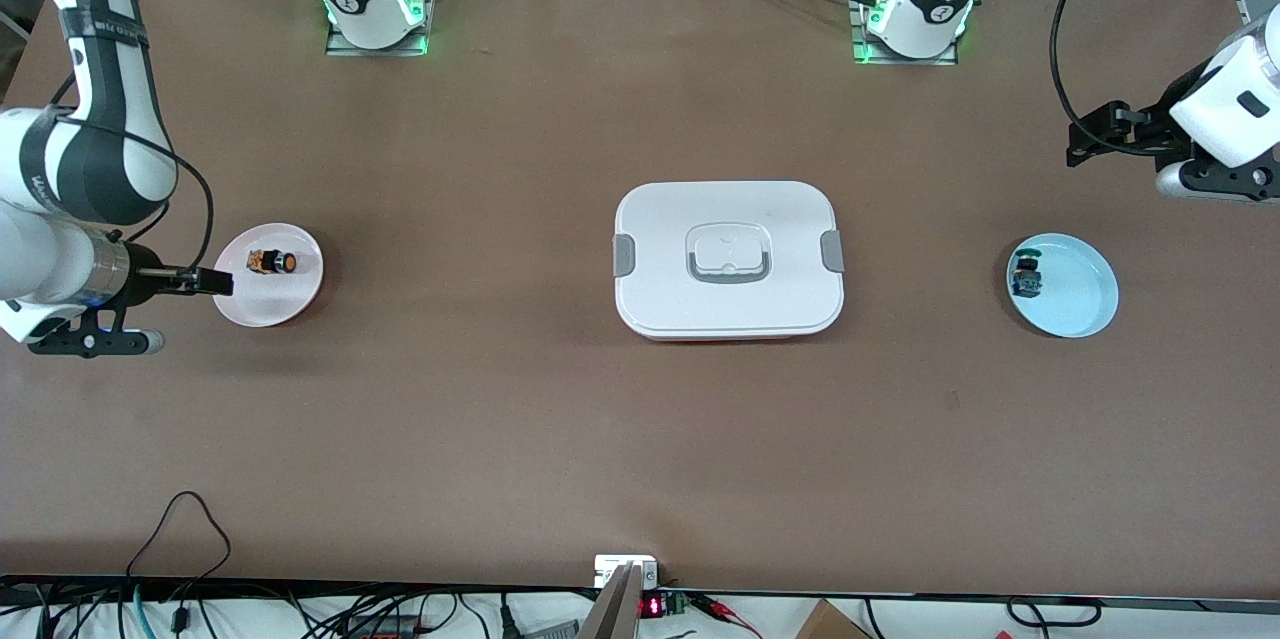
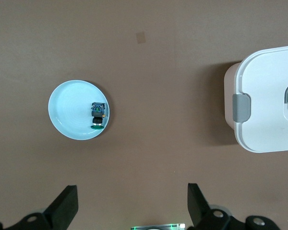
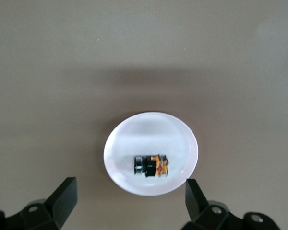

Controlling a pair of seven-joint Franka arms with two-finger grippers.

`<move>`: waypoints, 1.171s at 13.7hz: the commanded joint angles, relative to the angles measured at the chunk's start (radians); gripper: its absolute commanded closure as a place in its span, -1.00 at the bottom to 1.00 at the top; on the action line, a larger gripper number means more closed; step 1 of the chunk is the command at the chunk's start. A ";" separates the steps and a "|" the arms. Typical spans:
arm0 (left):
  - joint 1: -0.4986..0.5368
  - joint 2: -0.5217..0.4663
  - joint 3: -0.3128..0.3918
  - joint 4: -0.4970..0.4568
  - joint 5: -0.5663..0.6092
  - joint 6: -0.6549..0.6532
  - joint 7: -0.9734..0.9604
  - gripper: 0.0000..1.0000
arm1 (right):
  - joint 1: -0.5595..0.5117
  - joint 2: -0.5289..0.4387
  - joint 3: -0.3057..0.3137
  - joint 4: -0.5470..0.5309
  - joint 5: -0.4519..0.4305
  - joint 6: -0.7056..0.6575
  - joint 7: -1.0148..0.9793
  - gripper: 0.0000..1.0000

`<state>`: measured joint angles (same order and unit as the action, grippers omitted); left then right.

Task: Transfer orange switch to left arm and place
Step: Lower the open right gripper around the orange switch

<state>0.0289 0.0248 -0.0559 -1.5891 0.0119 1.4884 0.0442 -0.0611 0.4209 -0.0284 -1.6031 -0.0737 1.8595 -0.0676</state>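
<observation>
The orange switch lies on its side on a small pale pink plate toward the right arm's end of the table. My right gripper hangs just off that plate's rim, open and empty, with its fingers apart from the switch. The white lidded box sits mid-table between the two plates. My left gripper is raised over bare table at the left arm's end, open, holding nothing.
A light blue plate at the left arm's end carries a small switch with a blue base and green top. Both arm bases stand along the table's top edge. Cables run along the edge nearest the front camera.
</observation>
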 commanded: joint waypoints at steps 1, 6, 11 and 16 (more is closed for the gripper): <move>0.011 -0.016 -0.005 -0.014 -0.020 0.009 -0.007 -1.00 | -0.005 -0.019 0.004 -0.082 -0.008 0.070 -0.024 -1.00; 0.011 -0.016 -0.005 -0.014 -0.020 0.009 -0.007 -1.00 | -0.003 -0.045 -0.024 -0.267 -0.008 0.291 -0.031 -1.00; 0.011 -0.016 -0.005 -0.014 -0.020 0.009 -0.007 -1.00 | -0.005 -0.047 -0.024 -0.380 0.011 0.378 -0.014 -1.00; 0.013 -0.016 -0.005 -0.014 -0.020 0.009 -0.006 -1.00 | -0.009 -0.096 -0.033 -0.529 0.011 0.530 -0.015 -1.00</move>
<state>0.0290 0.0248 -0.0559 -1.5895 0.0119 1.4884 0.0442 -0.0634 0.3857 -0.0561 -2.0523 -0.0713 2.3419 -0.0807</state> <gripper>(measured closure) 0.000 0.000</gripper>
